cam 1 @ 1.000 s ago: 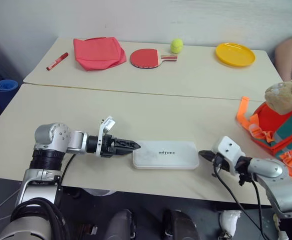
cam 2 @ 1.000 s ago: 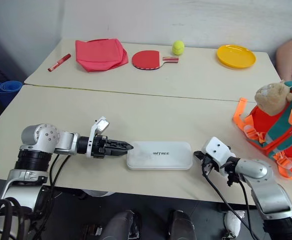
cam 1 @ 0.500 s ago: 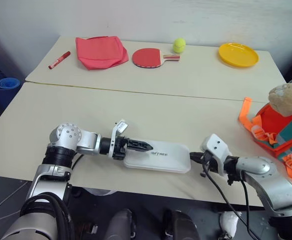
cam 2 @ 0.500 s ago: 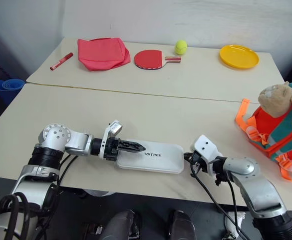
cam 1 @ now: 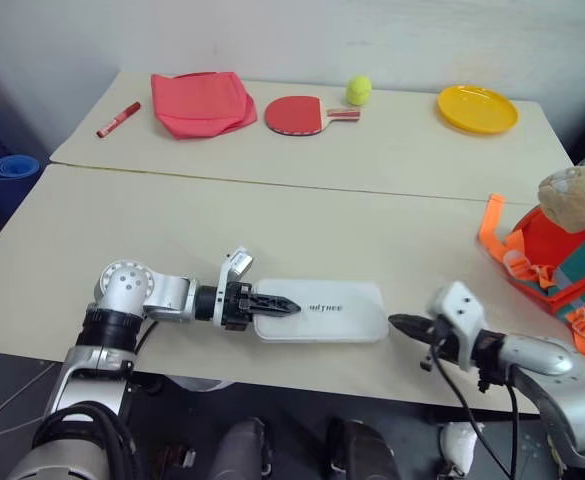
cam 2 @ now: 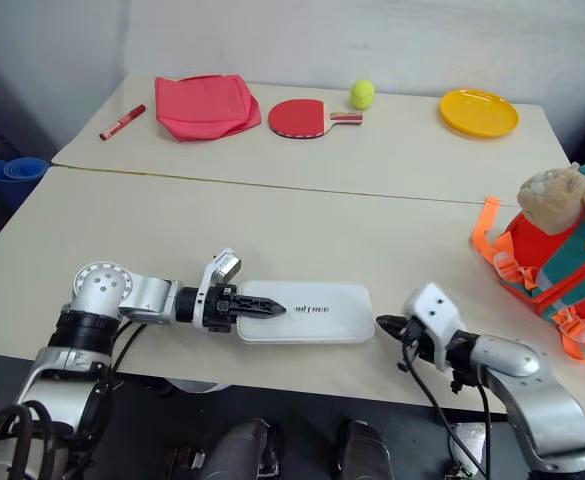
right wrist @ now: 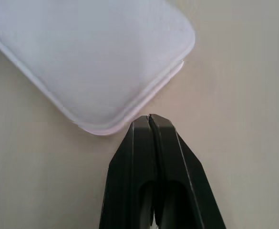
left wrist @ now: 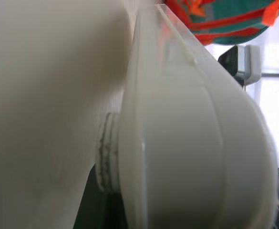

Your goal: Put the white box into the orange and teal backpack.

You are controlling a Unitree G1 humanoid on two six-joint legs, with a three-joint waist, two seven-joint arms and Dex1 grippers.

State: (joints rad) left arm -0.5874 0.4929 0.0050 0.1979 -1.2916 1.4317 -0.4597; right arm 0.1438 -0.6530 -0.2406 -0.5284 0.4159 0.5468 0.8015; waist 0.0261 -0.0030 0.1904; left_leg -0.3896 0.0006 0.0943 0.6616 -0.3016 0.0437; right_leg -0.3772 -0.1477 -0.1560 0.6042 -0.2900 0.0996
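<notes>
The white box [cam 1: 327,310] lies flat near the table's front edge, its small dark lettering facing up. My left gripper [cam 1: 284,306] reaches in from the left, one black finger lying over the box's left end, and is shut on that end; the box's edge [left wrist: 187,143] looms right in front of the left wrist camera. My right gripper [cam 1: 397,323] is shut and empty, its tip [right wrist: 150,119] just off the box's right corner [right wrist: 91,62]. The orange and teal backpack [cam 1: 562,265] stands at the table's right edge with a tan plush cat [cam 1: 577,190] on top.
On the far table lie a red marker [cam 1: 118,120], a folded red-pink cloth [cam 1: 200,102], a red paddle [cam 1: 297,115], a tennis ball [cam 1: 358,90] and a yellow plate [cam 1: 477,108]. Bare tabletop [cam 1: 422,250] runs between the box and the backpack.
My left gripper slid over the box's left end and closed on it. My right gripper moved left beside the box's right end. The box shifted slightly; the camera also moved.
</notes>
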